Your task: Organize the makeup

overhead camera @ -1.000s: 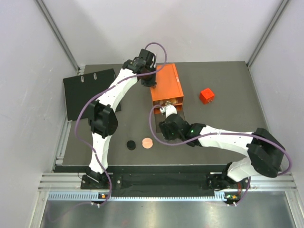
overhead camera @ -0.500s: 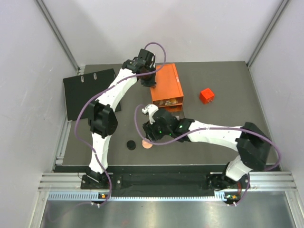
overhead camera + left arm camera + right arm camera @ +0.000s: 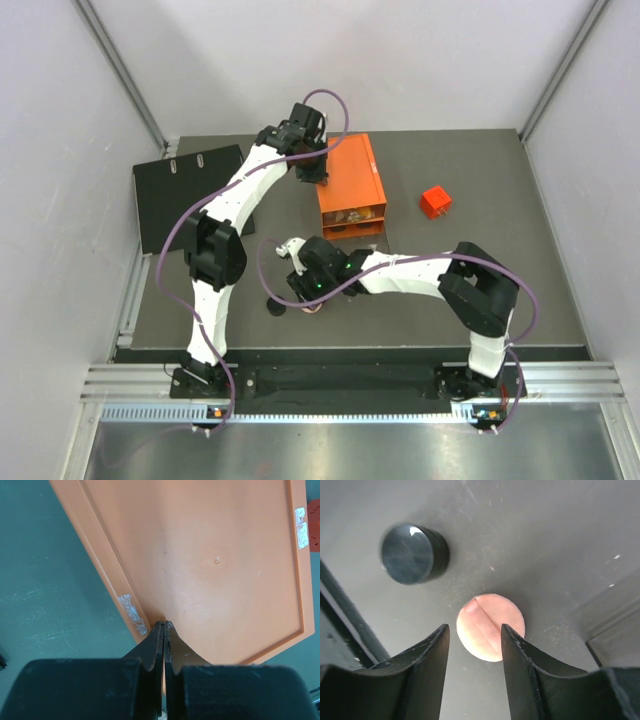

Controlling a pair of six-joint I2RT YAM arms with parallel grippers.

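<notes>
A pinkish-copper disc (image 3: 491, 626) lies flat on the dark mat, mostly hidden under my right gripper in the top view. My right gripper (image 3: 475, 630) is open just above it, one finger on each side, not touching; from above the gripper (image 3: 305, 297) is at the mat's near middle. A black disc (image 3: 275, 305) lies just left of it and also shows in the right wrist view (image 3: 412, 554). My left gripper (image 3: 164, 626) is shut, its tips at the left rim of the orange box (image 3: 210, 560). Small cosmetics (image 3: 350, 215) show in the box's open near end.
The orange box (image 3: 350, 178) lies at the mat's far middle. A small red cube (image 3: 435, 202) sits to its right. A black clipboard (image 3: 188, 195) lies at the far left. Grey walls close in both sides.
My right gripper has swung from the box's open near end leftward and nearer, and now hovers open over the pinkish-copper disc. The left arm has not moved.
</notes>
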